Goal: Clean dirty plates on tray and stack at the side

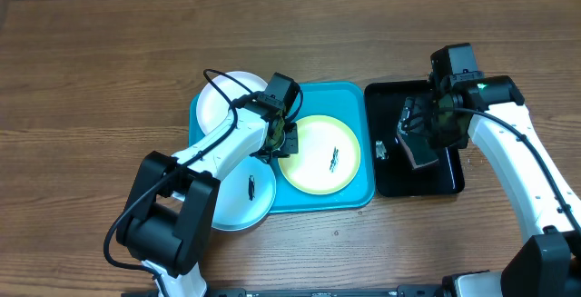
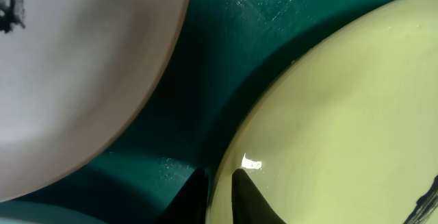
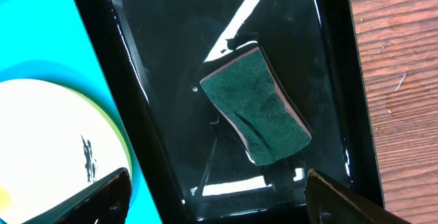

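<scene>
The left gripper point(image 2: 219, 177) is closing on the left rim of the yellow plate point(image 1: 320, 155), which lies on the tray point(image 1: 349, 97). The right gripper point(image 3: 217, 176) hangs with jaws spread wide above the sponge point(image 3: 256, 107) in the black tray point(image 3: 168, 148). A white plate point(image 1: 218, 102) and a pale plate point(image 1: 238, 197) overlap the tray's left edge.
</scene>
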Tool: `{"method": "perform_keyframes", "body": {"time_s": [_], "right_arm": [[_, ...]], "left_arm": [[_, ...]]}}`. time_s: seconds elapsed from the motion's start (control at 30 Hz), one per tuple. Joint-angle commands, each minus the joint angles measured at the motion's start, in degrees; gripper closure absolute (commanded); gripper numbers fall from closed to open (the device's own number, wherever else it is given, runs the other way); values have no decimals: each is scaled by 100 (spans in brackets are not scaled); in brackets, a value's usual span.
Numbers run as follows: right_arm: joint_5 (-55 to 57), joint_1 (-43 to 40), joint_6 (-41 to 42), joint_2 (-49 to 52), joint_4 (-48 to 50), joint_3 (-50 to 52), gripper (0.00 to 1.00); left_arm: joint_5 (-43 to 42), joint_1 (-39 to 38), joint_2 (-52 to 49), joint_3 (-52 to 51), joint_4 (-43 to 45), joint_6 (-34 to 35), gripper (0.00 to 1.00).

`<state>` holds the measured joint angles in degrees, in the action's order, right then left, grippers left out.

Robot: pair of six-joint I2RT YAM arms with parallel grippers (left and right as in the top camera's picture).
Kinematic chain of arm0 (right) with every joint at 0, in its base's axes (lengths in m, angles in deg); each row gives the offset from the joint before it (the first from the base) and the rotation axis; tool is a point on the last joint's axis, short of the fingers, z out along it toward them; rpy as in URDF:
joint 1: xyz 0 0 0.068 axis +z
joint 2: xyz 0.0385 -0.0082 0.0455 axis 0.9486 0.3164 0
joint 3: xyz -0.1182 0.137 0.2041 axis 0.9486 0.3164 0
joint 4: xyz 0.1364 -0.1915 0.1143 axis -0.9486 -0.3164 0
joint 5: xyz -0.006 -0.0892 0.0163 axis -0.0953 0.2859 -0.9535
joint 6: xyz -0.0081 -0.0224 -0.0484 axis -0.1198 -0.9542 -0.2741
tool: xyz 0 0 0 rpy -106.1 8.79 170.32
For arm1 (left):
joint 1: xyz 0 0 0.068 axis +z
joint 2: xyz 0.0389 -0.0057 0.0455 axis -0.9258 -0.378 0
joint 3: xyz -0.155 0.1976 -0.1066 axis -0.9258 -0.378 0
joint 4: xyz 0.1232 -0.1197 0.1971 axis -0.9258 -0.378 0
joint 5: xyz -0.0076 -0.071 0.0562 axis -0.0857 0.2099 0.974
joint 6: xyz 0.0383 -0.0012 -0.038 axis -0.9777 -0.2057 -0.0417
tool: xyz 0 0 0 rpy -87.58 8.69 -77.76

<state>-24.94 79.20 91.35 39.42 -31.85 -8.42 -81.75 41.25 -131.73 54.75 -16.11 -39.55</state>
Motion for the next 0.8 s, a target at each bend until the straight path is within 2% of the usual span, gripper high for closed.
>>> {"method": "perform_keyframes", "body": {"time_s": [0.0, 0.2, 0.23, 0.3, 0.37, 0.53, 0.67, 0.77], "right_arm": [[76, -11, -26, -35, 31, -83, 17], [76, -11, -26, -35, 28, -83, 16], [76, -11, -26, -35, 28, -83, 16], [76, -11, -26, -35, 28, -83, 16], [76, -11, -26, -35, 26, -83, 16], [76, -11, -26, -35, -13, -83, 16], [76, -11, -26, -35, -59, -72, 16], [76, 7, -26, -35, -50, -24, 22]], "left_arm": [[-195, 2, -72, -11, 17, 37, 89], [-487, 7, -72, -11, -55, 122, 95], [-448, 13, -72, -11, -37, 120, 94], [-391, 28, -70, -11, 48, 118, 82], [-310, 26, -72, -11, 133, 118, 80], [-304, 26, -72, -13, 162, 118, 96], [-39, 28, -72, -13, 9, 114, 96], [149, 33, -72, -13, -74, 72, 96]]}}
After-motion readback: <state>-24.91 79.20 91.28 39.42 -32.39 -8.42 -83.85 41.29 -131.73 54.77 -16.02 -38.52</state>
